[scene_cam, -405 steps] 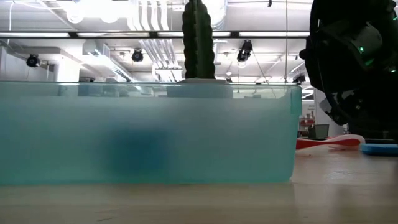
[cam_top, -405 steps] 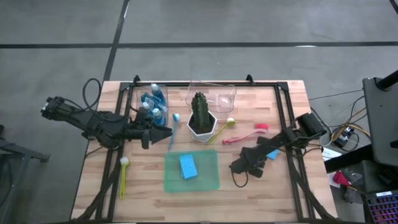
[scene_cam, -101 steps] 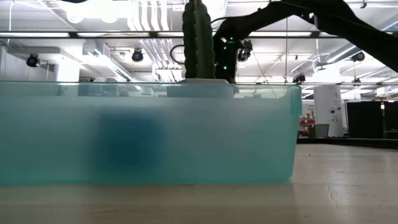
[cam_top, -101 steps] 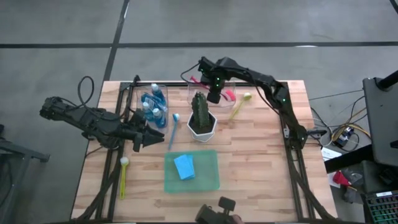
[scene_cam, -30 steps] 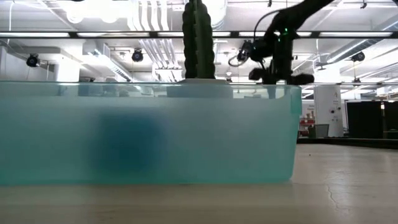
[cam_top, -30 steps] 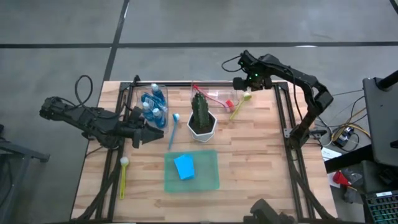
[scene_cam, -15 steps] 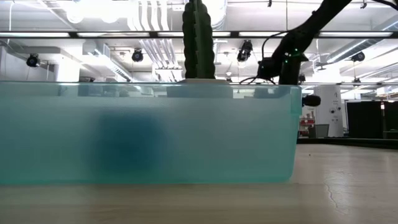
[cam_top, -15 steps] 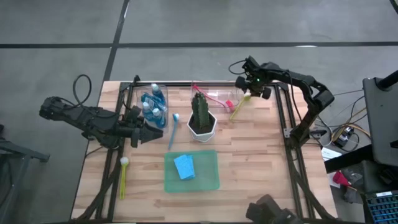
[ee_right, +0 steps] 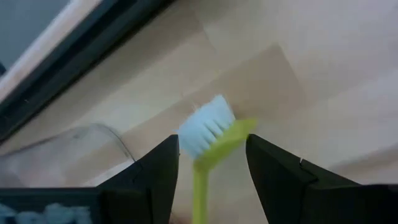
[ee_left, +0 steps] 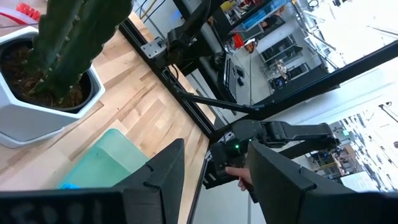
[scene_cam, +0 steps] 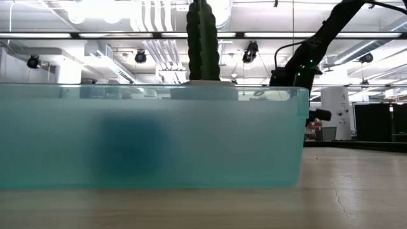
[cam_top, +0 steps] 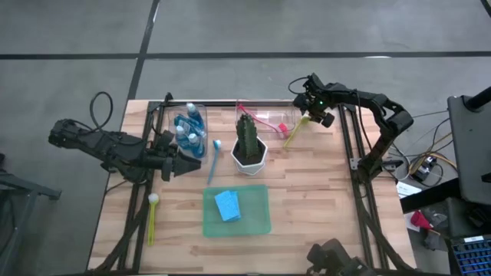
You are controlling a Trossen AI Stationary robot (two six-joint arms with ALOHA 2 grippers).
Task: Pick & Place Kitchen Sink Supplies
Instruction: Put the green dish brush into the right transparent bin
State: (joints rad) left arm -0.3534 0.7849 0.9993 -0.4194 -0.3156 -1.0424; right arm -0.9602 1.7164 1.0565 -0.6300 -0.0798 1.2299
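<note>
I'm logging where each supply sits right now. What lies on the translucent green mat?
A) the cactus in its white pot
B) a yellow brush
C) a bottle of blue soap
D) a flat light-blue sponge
D: the high view shows a flat light-blue rectangular sponge lying on the translucent green mat, with a second one partly under it.

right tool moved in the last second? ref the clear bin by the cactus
Yes. In the high view the right tool has shifted right, away from the clear bin, and now sits over the yellow-green brush head at the table's back edge.
</note>
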